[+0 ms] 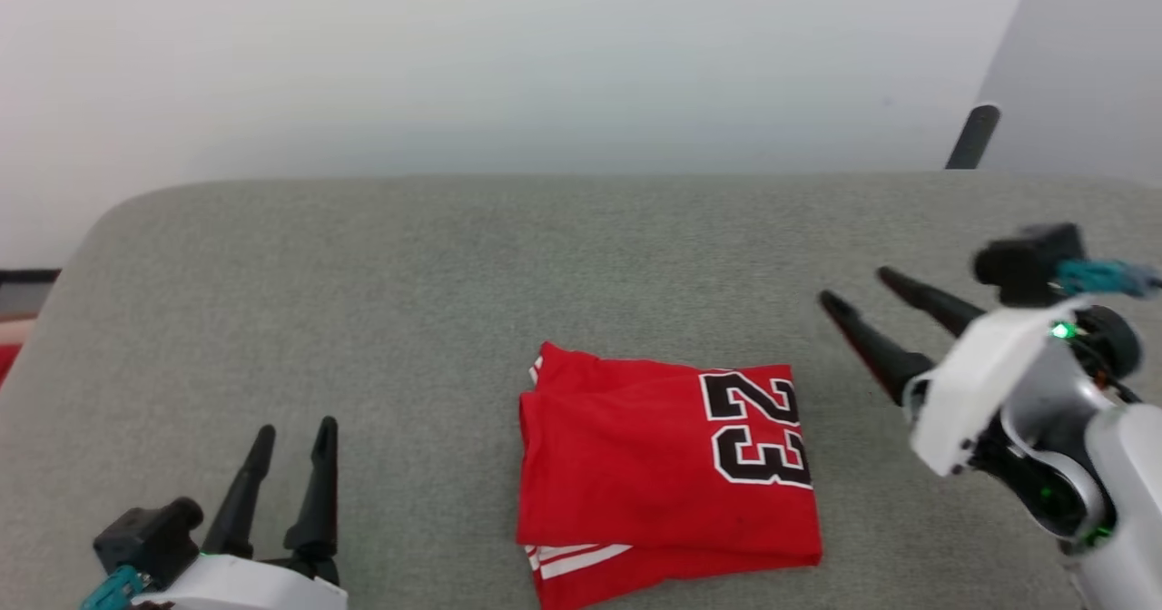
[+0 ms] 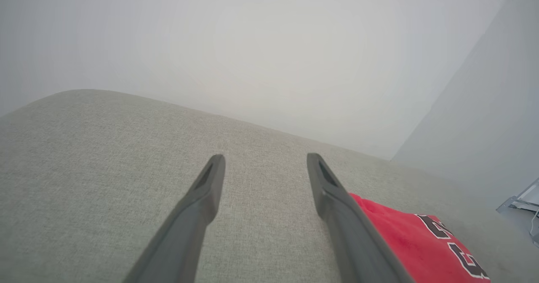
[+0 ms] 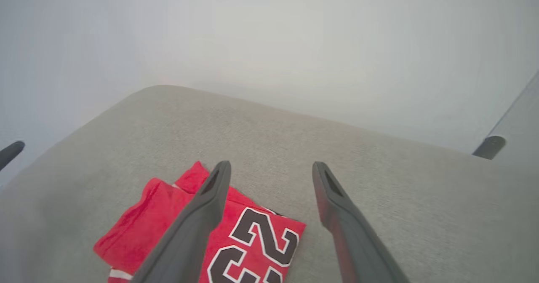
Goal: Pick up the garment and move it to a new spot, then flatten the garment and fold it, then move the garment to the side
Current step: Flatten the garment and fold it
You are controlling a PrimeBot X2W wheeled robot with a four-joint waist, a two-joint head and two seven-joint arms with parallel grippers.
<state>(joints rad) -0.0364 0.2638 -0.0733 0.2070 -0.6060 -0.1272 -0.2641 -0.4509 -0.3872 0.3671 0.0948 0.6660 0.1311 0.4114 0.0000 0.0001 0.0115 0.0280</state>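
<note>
Garment (image 1: pixel 667 465) folded on surface (image 1: pixel 363 301): looks light, limp; layers likely slide. Pinch the whole stack at an edge. Spread, empty: left fingers (image 1: pixel 320 483), right fingers (image 1: pixel 871 342).

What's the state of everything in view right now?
garment: folded into a rectangle, "23" up, lying free on the grey surface
left claw: open, empty, apart from the garment
right claw: open, empty, apart from the garment
</note>
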